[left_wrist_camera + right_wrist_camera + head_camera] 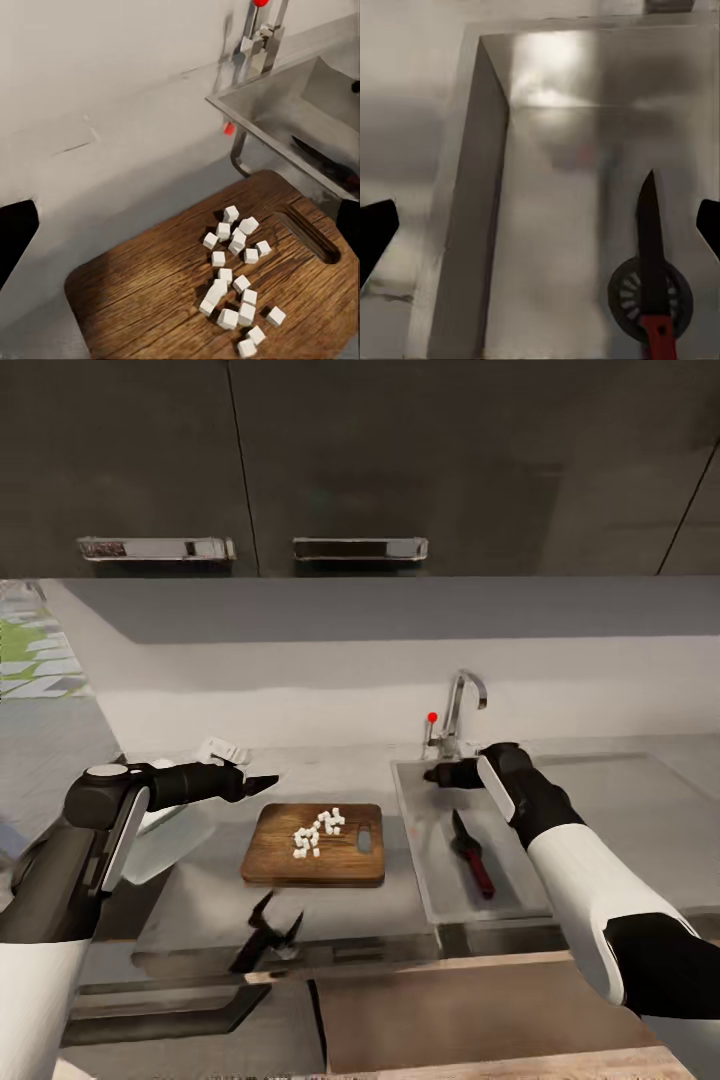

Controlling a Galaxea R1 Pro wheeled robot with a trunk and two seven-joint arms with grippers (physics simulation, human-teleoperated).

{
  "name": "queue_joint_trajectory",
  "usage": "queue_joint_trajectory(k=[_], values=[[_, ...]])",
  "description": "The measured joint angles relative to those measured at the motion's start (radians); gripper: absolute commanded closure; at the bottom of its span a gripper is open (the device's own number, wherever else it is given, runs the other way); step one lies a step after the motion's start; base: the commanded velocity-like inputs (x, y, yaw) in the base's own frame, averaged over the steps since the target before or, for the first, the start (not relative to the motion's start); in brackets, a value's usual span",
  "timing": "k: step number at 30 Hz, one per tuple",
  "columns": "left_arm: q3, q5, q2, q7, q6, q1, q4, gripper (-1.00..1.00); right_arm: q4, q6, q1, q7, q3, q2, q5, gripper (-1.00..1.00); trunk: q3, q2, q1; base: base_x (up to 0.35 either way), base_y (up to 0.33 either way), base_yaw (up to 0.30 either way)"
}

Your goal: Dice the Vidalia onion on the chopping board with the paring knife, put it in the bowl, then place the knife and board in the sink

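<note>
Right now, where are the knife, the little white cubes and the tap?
paring knife (472,856): head view, where blade meets handle.
diced onion (234,279): left wrist view, middle of the pile.
tap (462,698): head view, curved spout.

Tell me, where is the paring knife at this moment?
In the head view the paring knife lies inside the sink, right of the chopping board; the right wrist view shows its blade across the drain.

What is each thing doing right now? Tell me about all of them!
Paring knife: lying flat in the sink, blade over the drain.
Chopping board: flat on the countertop, beside the sink.
Diced onion: white cubes piled on the board.
Left gripper: open, empty, above the board's corner.
Right gripper: open, empty, over the sink.
</note>
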Motion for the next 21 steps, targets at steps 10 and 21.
queue_joint_trajectory(k=[10,21], values=[[0.157,-0.001,0.002,0.0,0.002,0.0,0.003,-1.0,0.008,-0.211,0.029,0.23,0.001,-0.036,0.016,-1.0,0.0,0.0,0.0,-0.041,0.192,0.0],[0.213,-0.001,0.001,-0.001,0.002,0.0,0.003,-1.0,0.008,-0.219,0.03,0.23,0.002,-0.038,0.016,-1.0,0.0,0.0,0.0,0.0,0.136,0.0]])
